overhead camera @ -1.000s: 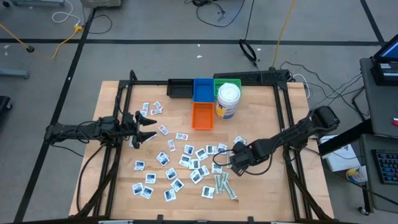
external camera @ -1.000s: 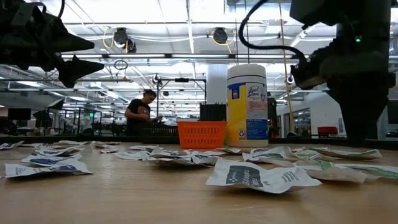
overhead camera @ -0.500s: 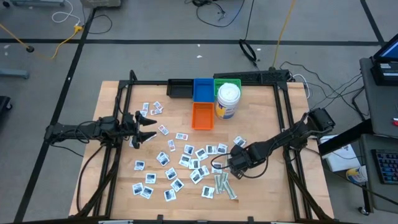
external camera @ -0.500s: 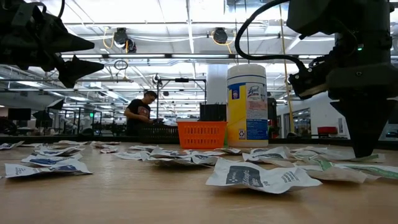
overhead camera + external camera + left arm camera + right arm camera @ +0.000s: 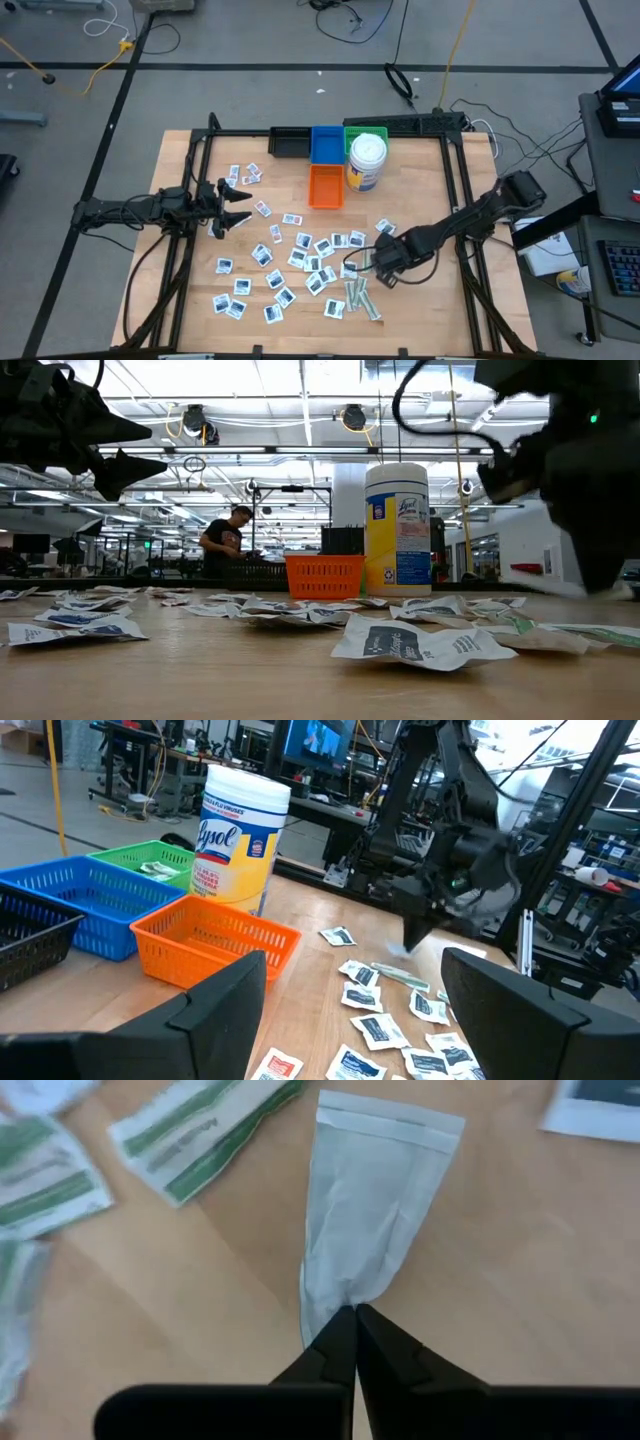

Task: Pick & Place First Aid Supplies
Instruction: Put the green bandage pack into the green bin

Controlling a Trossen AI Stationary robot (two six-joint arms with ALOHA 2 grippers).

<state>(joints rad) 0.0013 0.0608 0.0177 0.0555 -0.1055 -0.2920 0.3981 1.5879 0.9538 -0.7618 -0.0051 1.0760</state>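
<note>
Many small white first aid packets [image 5: 290, 265] lie flat across the middle of the table. Several pale green wrapped strips [image 5: 362, 298] lie near its front. My right gripper [image 5: 372, 264] hangs over the right part of the pile, pointing down. It is shut on a pale grey wrapped strip [image 5: 370, 1200], which shows blurred in the low view [image 5: 560, 588]. My left gripper [image 5: 238, 205] hovers level and open over the left side, with nothing between its fingers [image 5: 225, 1005]. My right gripper pinches one narrow end of the pale strip [image 5: 335, 1302] between its two fingertips; the wrapper is crumpled together there. The fingers come from above, pointing down. The strip sticks out sideways from the fingertips, raised off the table in the low view.
At the back stand an orange basket [image 5: 325, 186], a blue basket [image 5: 325, 143], a green basket [image 5: 365, 133], a black basket [image 5: 288, 143] and a tall wipes canister [image 5: 366, 162]. Black frame rails run along both sides. A person [image 5: 225, 538] stands far behind the table.
My right gripper dipped until its fingertips reached the table, shut on the pale strip, and came up again with it. The strip now hangs clear of the table.
</note>
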